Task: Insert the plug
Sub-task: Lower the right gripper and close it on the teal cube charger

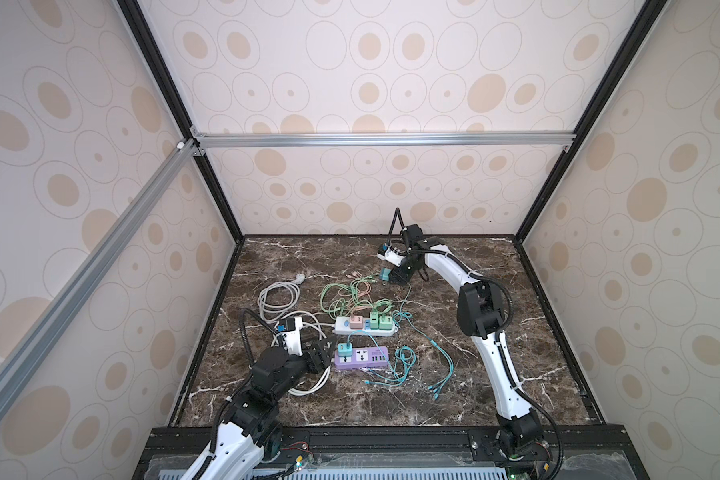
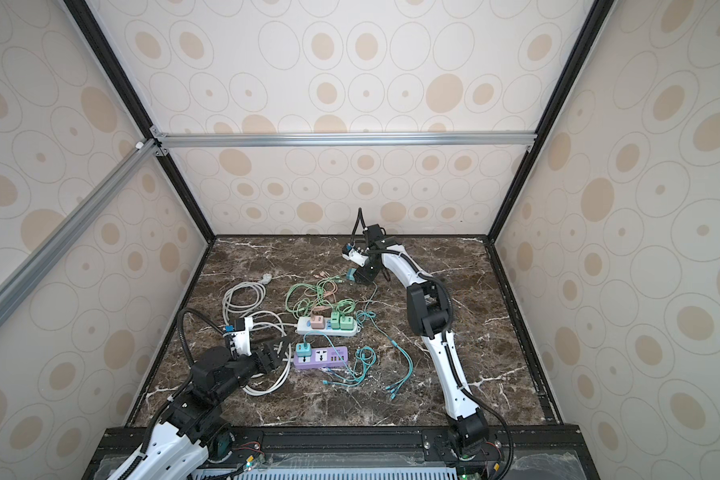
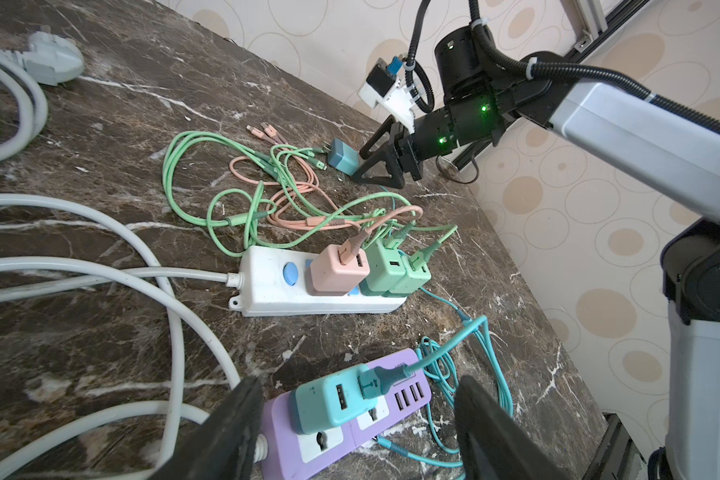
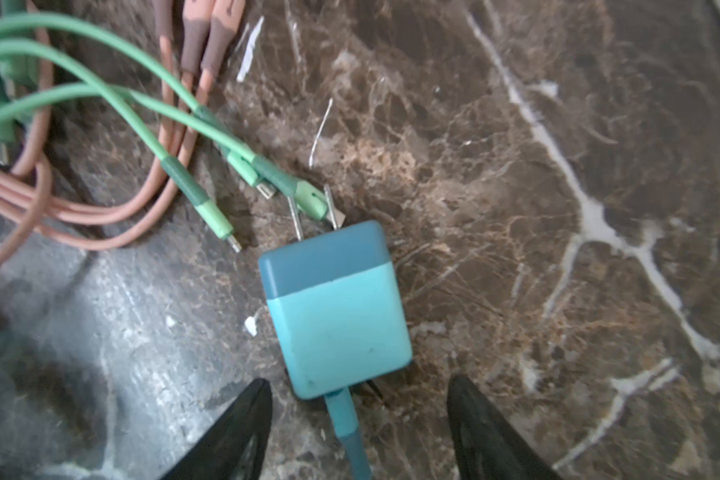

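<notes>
Walls papered with beige ovals (image 1: 391,187) and an aluminium frame bar (image 1: 383,139) enclosed a dark brown marble tabletop (image 1: 454,386). Near its middle lay a white power strip (image 1: 341,328), with a purple power strip (image 1: 377,365) just in front of it. The left gripper (image 3: 360,382) stood wide at the purple strip's end. The right gripper (image 4: 358,384) gaped wide, empty, just to the right of the loose teal charger plug (image 4: 335,307), which lay on its side further back on the marble, its prongs among green cable ends (image 4: 221,224).
</notes>
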{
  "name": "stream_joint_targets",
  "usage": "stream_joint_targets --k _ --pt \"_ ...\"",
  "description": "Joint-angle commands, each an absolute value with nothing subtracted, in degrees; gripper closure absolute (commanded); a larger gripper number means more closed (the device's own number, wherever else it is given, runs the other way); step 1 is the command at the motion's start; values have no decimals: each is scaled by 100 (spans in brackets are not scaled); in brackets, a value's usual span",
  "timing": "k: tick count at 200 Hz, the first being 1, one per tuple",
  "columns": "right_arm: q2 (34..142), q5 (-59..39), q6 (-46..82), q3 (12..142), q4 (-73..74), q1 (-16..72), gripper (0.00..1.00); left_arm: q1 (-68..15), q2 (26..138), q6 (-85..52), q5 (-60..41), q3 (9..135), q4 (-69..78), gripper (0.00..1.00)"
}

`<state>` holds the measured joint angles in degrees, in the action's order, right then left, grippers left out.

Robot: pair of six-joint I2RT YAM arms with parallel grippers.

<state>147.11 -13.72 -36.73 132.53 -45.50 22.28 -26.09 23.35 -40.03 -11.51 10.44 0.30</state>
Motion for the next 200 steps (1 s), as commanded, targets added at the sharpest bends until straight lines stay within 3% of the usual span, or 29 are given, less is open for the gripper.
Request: stream_joint_targets --k 1,200 --pt "14828 -1368 -4055 13453 -4909 2297 31 -2584 2313 -4042 -1183 1182 -9 27" --pt "15274 -1708 -4333 14019 -4621 2389 36 -2571 2694 -4031 -1191 1179 219 27"
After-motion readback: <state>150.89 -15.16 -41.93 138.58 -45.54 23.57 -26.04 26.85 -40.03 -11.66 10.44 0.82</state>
